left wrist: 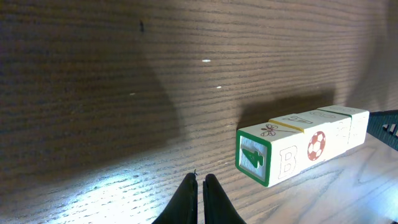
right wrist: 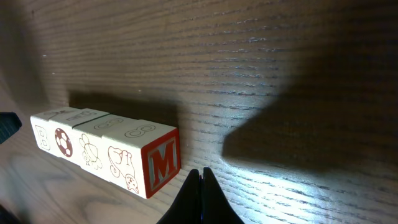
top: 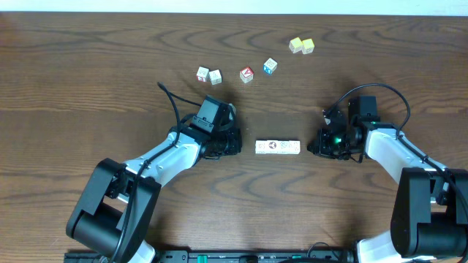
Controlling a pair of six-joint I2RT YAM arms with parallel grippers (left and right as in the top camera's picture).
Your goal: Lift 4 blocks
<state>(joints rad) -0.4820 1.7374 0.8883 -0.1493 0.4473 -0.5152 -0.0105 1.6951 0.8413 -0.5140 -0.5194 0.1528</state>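
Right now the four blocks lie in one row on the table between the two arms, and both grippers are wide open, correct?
Not quite. The blocks do lie in one row between the arms, but the left gripper and right gripper are both shut, holding nothing, as each wrist view shows.

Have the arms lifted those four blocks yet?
Done: the blocks lie end to end in one row. In hand: the left gripper and right gripper, both shut, sit off either end, holding nothing. Left: the whole lift; the row rests on the table.
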